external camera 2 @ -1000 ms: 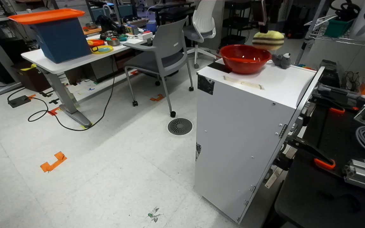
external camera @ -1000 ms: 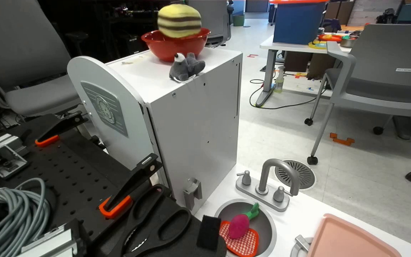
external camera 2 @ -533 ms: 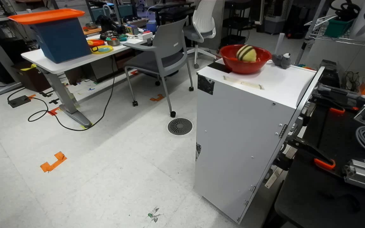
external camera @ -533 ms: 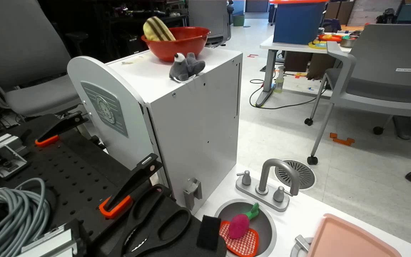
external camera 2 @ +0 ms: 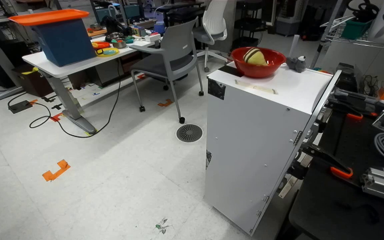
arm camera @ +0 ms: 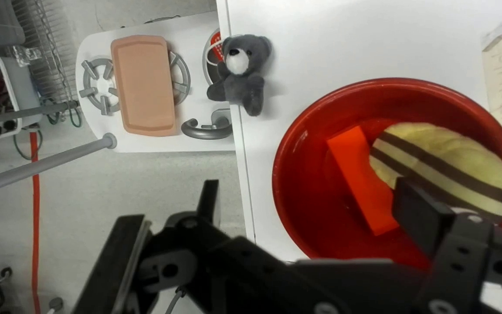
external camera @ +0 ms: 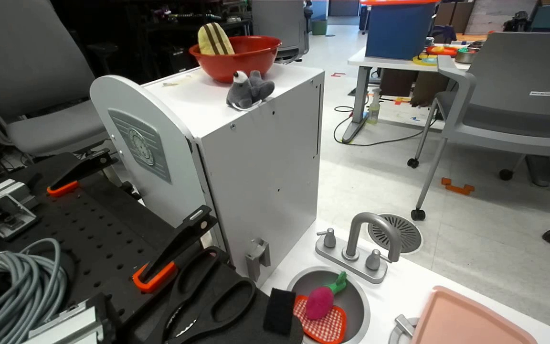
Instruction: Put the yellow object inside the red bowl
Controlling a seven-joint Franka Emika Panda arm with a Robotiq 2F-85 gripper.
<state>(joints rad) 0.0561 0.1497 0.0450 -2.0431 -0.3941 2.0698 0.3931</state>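
Wrist view, right half of the frame: the yellow object (arm camera: 447, 165) lies inside the red bowl (arm camera: 303, 148), slanted against the right-hand wall with its outer end up at the rim. Both exterior views agree; in an exterior view, upper left of centre, one end of the yellow object (external camera: 214, 40) pokes above the rim. An orange block (arm camera: 364, 181) lies beside it, nearer the middle of the bowl.

The pincer (arm camera: 307, 187), along the bottom of the wrist view, is spread wide and has hold of nothing. Its jaw toward the right crosses in front of the yellow object; whether they touch, I cannot tell. By my reading the placing and the letting-go are done, so the step in hand is backing away. That next move calls for a lift straight off the bowl, jaws wide, with no sideways drift: perched this high, the yellow object could be nudged over the rim.

Farther out, a gray toy bear (arm camera: 240, 87) sits near the bowl, at the edge of the white cabinet (arm camera: 364, 39) that carries both, and the pincer had best miss it. At the same view's upper left a salmon-pink tray (arm camera: 146, 87) lies well apart.
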